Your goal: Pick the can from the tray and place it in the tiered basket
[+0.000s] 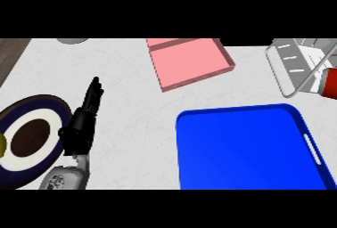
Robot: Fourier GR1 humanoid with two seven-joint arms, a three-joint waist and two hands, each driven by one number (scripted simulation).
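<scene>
The pale worktop (132, 133) fills the head view. Largest on it is the blue tray (247, 149), at about four o'clock, and its floor is bare. At about nine o'clock, cut by the left edge, lies a dark-rimmed plate (26, 142) with a white ring and a brown centre. A pink tray (191, 60) sits near twelve o'clock, and the wire tiered basket (296, 67) shows at about two o'clock, running out of view.

The can (330, 83) is a red-and-white object at the right edge near three o'clock, cut by the frame, just beside or within the basket's wires; which one cannot be told. It is well apart from the blue tray, so the placing looks largely done.

A can is likely stiff, light and smooth-sided, so it could slip; the best hold would be round the middle of its wall, thumb opposite fingers.

The left robot hand (85, 118) shows between the plate and the blue tray, fingers straight and together, pointing toward twelve o'clock, holding nothing. The right robot hand is out of view.
</scene>
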